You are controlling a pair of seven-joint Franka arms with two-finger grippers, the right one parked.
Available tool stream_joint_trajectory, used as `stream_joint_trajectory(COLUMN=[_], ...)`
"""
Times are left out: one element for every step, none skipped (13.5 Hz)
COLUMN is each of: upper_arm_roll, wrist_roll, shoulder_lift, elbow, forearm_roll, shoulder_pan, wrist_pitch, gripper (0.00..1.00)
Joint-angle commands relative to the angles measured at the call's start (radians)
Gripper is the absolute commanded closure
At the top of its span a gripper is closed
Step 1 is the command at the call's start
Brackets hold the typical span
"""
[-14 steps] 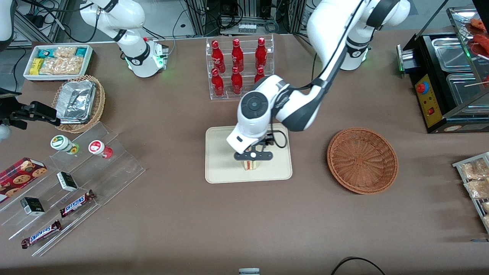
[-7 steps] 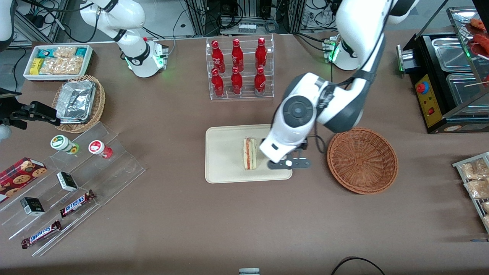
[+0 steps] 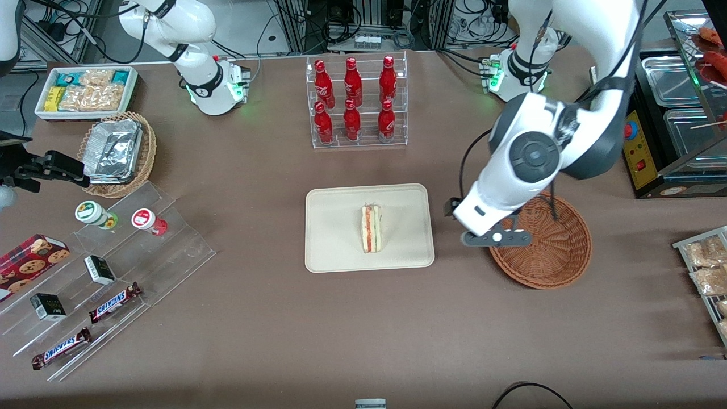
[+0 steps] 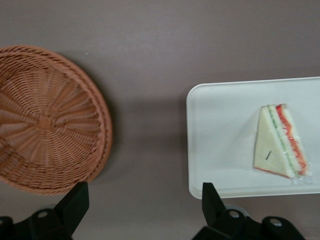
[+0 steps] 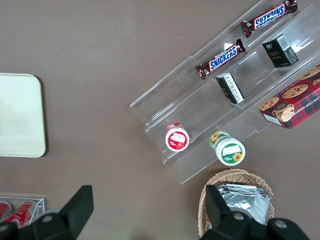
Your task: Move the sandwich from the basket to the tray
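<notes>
The sandwich (image 3: pixel 371 229) (image 4: pixel 279 142), a pale wedge with pink and green layers, lies on the cream tray (image 3: pixel 335 250) (image 4: pixel 220 130) near its middle. The reddish-brown wicker basket (image 3: pixel 554 258) (image 4: pixel 45 120) stands empty on the table toward the working arm's end. My left gripper (image 3: pixel 495 238) (image 4: pixel 145 202) hangs open above the bare table between tray and basket, over the basket's rim, with nothing between its fingers.
A clear rack of red bottles (image 3: pixel 355 102) stands farther from the front camera than the tray. A black warmer cabinet (image 3: pixel 664 119) and a rack of bagged snacks (image 3: pixel 707 272) sit at the working arm's end. Acrylic steps with snack bars (image 3: pixel 102 284) lie toward the parked arm's end.
The gripper let go of the sandwich on the tray, rose, and swung away toward the basket. The sandwich stays where it was set.
</notes>
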Motion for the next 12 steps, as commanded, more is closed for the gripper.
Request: stream_joint_trajectory(upper_arm_roll=[-0.006,-0.006,-0.005,-0.014,-0.030,-0.038,-0.057,-0.076,-0.098,-0.107,-0.107,-0.107], wrist_roll=[0.062,0.079,0.080,0.082,0.091,0.126,0.171,0.200,0.215,0.232,0.261,0.295], shoulder_lift=[-0.128,-0.148,-0.173,-0.190,-0.211,-0.230,-0.246,-0.259,-0.268,-0.283,-0.294,-0.300], elbow=[-0.129,-0.154,-0.178,-0.194,-0.203,-0.208,-0.208,-0.203,-0.200,-0.200,-0.191,-0.176], forearm_roll=[0.002,0.004,0.004,0.004,0.004,0.004,0.002,0.002,0.002,0.002,0.002,0.002], shoulder_pan=[0.051,0.062,0.071,0.115,0.140,0.165,0.201,0.246,0.280,0.309,0.324,0.340], wrist_pitch=[-0.002,-0.004,-0.002,-0.004,-0.007,-0.028,-0.063,-0.100,-0.121,-0.141,-0.167,-0.209], gripper=[0.00,0.00,0.00,0.00,0.00,0.00,0.00,0.00,0.00,0.00,0.00,0.00])
